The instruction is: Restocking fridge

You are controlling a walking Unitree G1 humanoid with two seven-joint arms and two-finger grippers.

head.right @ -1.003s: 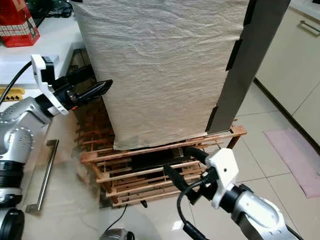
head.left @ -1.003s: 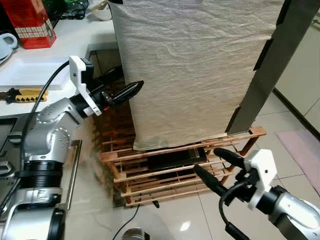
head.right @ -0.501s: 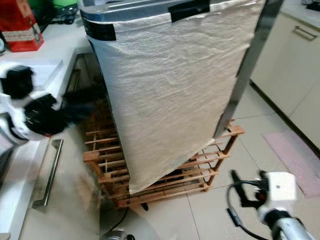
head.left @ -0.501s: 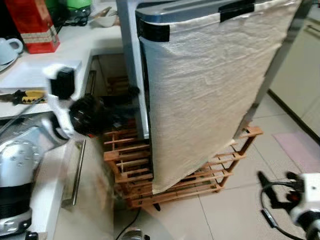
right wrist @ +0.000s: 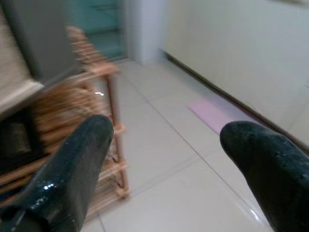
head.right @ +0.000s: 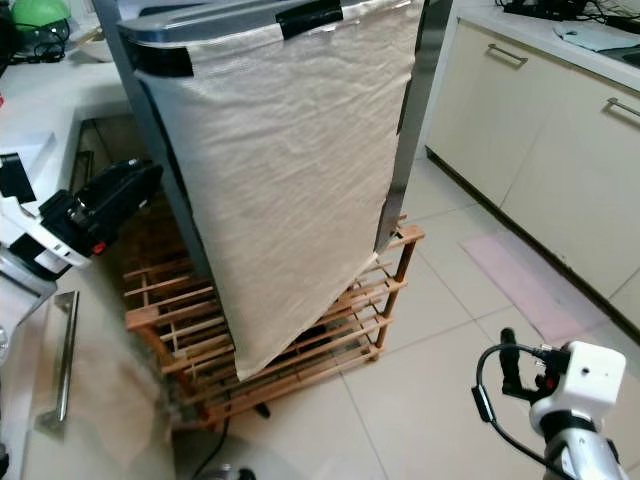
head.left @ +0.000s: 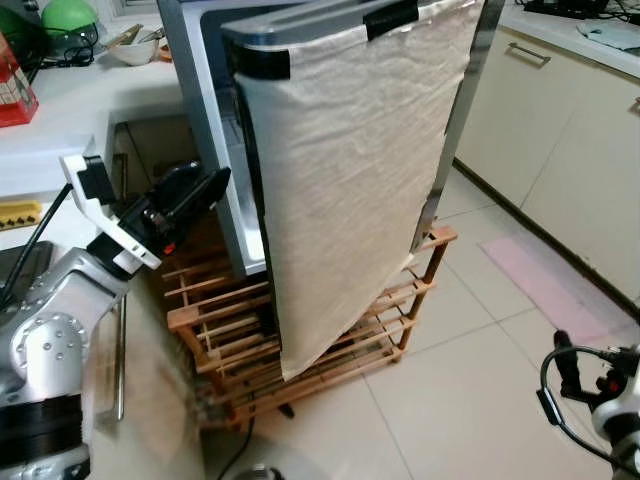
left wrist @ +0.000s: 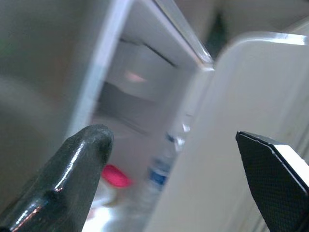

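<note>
Fridge (head.left: 210,150) stands ajar just ahead of left pincer (head.left: 205,190), spread wide, empty.

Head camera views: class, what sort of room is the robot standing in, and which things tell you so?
Most likely a home kitchen: a small fridge on a wooden rack, a white counter, cream cabinets.

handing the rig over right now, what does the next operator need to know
Left claw: open, empty, raised at the gap of the fridge door.
Right claw: open, empty, low over the floor tiles, away from the fridge.
The cloth-covered door is partly open; the fridge stands on a wooden rack. Left wrist view shows a water bottle and something pink inside.
Done: door opened.
Left: nothing is in hand to stock yet.
</note>
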